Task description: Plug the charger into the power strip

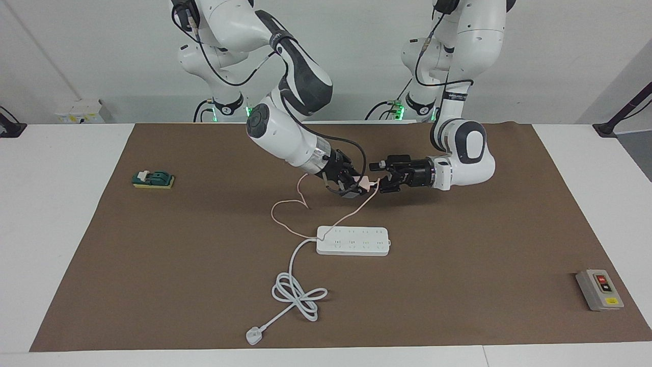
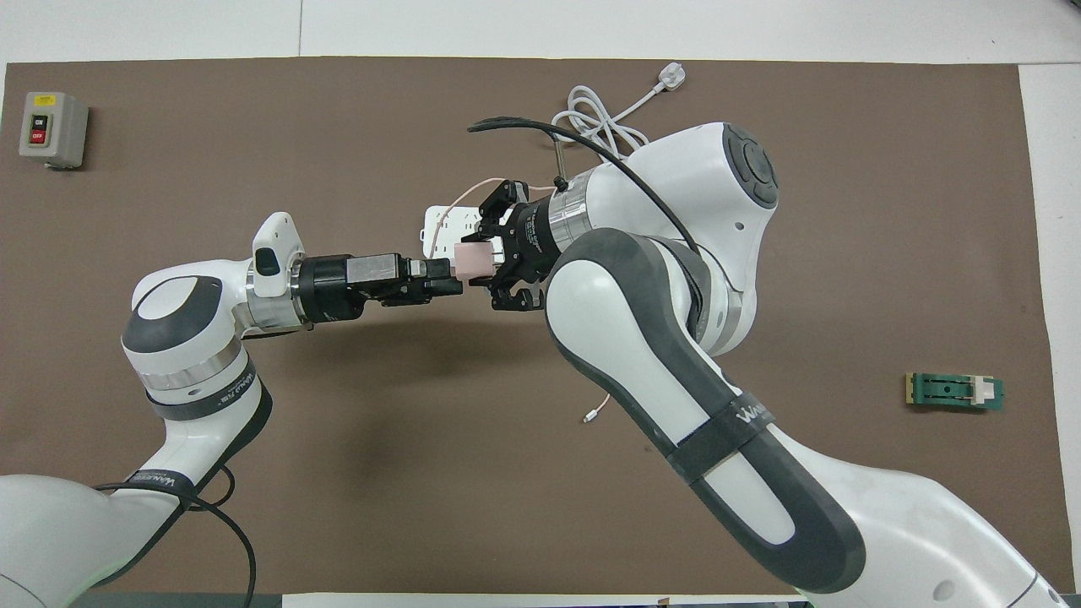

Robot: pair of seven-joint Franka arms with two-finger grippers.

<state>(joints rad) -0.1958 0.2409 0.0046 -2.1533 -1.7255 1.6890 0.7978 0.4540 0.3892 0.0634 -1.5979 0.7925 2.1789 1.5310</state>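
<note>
The charger (image 1: 365, 181) (image 2: 473, 259) is up in the air over the brown mat (image 1: 458, 244) (image 2: 338, 152), above a spot nearer the robots than the power strip (image 1: 353, 240) (image 2: 443, 221); the right pincer (image 1: 357, 186) (image 2: 488, 263) is clenched on its pale pink cube, and its thin pink cable (image 1: 290, 204) hangs down, crosses one end of the strip and loops over the mat, the small white connector (image 2: 588, 418) lying on the mat nearer the robots; the left pincer (image 1: 381, 182) (image 2: 449, 279) comes in level from the left arm's end with its tips right at the cube, jaws spread wide about it, though whether they press on it I cannot tell; the power strip lies flat near the middle of the mat, its thick white cord (image 1: 298, 293) (image 2: 601, 122) coiled toward the counter's edge farthest from the robots and ending in a white plug (image 1: 252, 336) (image 2: 671, 78); a grey switch box (image 1: 599, 290) (image 2: 52, 129) sits at the mat's corner farthest from the robots at the left arm's end; a green block (image 1: 153, 179) (image 2: 955, 392) lies near the mat's edge at the right arm's end.
</note>
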